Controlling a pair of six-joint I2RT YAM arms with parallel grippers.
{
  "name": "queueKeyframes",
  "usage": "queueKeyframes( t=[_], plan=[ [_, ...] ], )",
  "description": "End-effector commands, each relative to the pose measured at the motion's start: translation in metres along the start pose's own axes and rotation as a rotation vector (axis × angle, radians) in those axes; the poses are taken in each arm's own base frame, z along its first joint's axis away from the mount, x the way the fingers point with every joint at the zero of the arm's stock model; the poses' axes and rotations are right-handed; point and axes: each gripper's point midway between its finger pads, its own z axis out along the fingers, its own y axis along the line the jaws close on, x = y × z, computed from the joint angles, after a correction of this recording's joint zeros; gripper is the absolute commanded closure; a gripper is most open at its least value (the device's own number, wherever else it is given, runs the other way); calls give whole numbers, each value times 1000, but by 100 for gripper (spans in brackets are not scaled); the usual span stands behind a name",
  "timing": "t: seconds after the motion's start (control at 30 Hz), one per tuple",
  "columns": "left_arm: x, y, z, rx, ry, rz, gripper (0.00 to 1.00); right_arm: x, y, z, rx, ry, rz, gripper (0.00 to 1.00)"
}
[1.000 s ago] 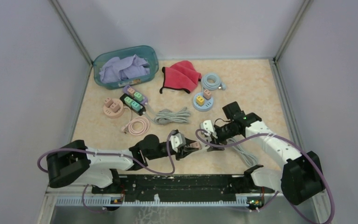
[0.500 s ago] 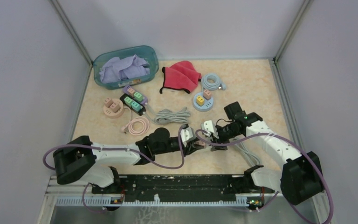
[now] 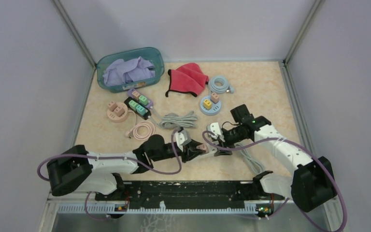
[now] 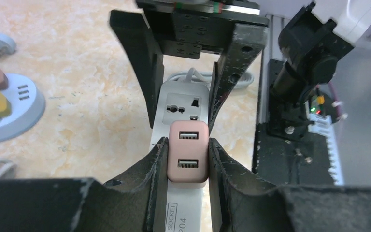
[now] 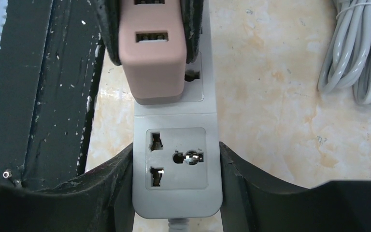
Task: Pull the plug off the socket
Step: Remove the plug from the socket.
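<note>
A pink USB plug [image 4: 188, 151] sits in a grey power strip [image 5: 176, 159] near the table's front middle. My left gripper [image 4: 186, 154] is shut on the pink plug, one finger on each side of it. My right gripper [image 5: 176, 169] is shut on the strip's cable end, beside an empty socket face. The pink plug [image 5: 152, 53] still touches the strip in the right wrist view. In the top view the plug [image 3: 201, 147] and strip [image 3: 212, 145] lie between the left gripper [image 3: 196, 149] and the right gripper [image 3: 222, 142].
A coiled grey cable [image 3: 178, 120] lies behind the grippers, and the strip's own cable [image 3: 252, 159] runs to the right. Further back are a round blue socket [image 3: 210, 105], a pink round socket [image 3: 117, 110], a black strip [image 3: 137, 107], a red cloth [image 3: 187, 78] and a teal basket [image 3: 130, 69]. The black base rail [image 3: 188, 188] runs along the near edge.
The left gripper swung right to the strip, then drew back a little to the left, holding the pink plug. The right gripper has stayed on the strip.
</note>
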Motion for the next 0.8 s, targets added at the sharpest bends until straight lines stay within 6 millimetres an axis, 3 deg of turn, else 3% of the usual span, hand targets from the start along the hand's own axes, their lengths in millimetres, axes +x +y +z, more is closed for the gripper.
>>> queueKeyframes(
  t=[0.0,0.13,0.27,0.53,0.67,0.77],
  plan=[
    [-18,-11,23,-24,11,213,100,-9,-10,-5,22,-3,4,100],
    [-2,-13,43,-55,133,332,100,-9,-11,-5,24,1,8,100],
    [-12,0,45,-135,138,278,100,-8,-11,-5,23,5,10,100],
    [-40,27,21,-116,21,-173,100,-8,-13,-8,37,3,12,100],
    [-50,14,5,-36,-80,-181,100,-8,-13,-8,40,1,16,100],
    [-46,-2,6,-20,-58,-42,100,-9,-13,-8,37,-3,17,100]
  ],
)
